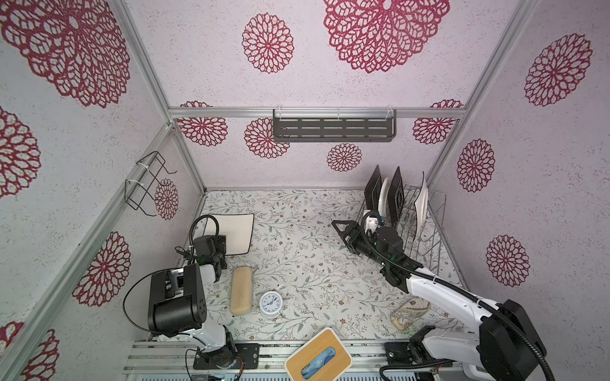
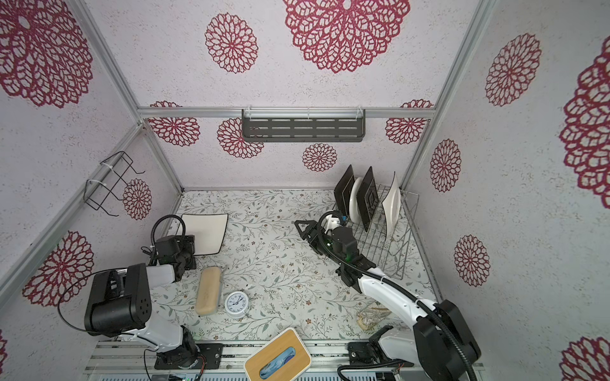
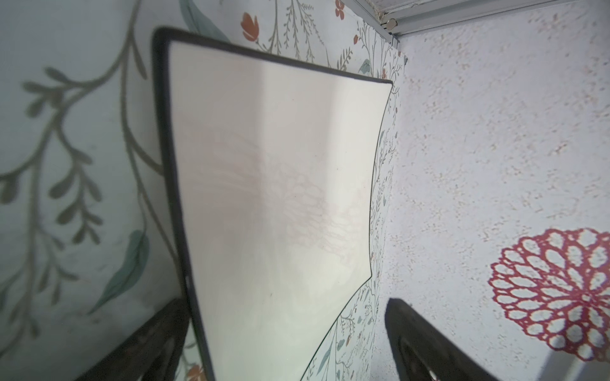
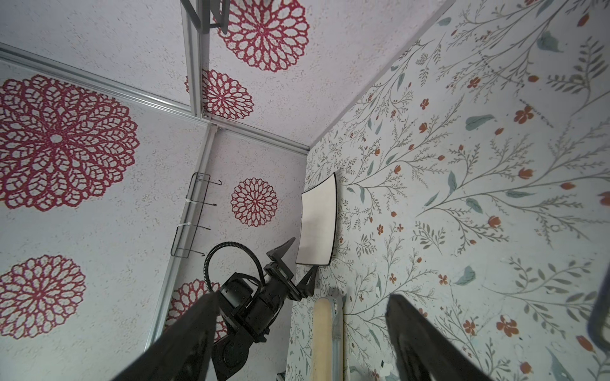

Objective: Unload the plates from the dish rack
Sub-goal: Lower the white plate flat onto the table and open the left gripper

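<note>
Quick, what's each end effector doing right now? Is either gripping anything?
Left end effector: open, jaws either side of the white plate, not clamped on it.
Right end effector: open, holding nothing.

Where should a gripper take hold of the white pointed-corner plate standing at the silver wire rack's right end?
Probably its thin upper rim, coming from above. The white pointed-corner plate stands on edge, its lower rim down among the prongs of the silver wire rack, with free space on both faces, so jaws can straddle the top.
</note>
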### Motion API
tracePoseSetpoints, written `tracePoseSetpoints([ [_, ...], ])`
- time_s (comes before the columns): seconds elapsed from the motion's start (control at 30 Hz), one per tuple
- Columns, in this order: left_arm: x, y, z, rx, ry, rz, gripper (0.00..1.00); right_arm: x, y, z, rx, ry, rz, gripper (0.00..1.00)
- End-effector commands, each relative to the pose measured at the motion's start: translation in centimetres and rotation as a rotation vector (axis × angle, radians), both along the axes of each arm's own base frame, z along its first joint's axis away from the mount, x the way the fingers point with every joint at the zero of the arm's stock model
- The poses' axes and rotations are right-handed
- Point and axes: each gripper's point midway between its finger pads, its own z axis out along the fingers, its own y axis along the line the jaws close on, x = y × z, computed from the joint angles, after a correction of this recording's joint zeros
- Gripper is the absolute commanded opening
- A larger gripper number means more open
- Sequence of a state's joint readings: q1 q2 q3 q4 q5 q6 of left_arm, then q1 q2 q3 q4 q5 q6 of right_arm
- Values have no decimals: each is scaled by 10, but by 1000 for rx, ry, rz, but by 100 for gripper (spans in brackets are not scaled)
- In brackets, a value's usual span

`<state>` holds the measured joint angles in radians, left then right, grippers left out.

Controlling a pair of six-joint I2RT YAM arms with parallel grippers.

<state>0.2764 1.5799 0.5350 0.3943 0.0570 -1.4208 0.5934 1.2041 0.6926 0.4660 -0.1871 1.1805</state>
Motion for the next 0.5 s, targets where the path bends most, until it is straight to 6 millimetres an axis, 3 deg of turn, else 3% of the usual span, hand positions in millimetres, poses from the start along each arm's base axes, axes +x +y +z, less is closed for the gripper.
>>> tracePoseSetpoints([
  [0.0,-14,-6,-5,9,36,-25,97,-3,-12,18,-11,-68,-39,83],
  [0.13,-27,-9,5,34,31,-35,97,-7,-22,22,-63,-82,-65,83],
  [0.47,-52,-24,68,195,-17,-102,97,-11,-53,23,-283,-109,-160,83],
])
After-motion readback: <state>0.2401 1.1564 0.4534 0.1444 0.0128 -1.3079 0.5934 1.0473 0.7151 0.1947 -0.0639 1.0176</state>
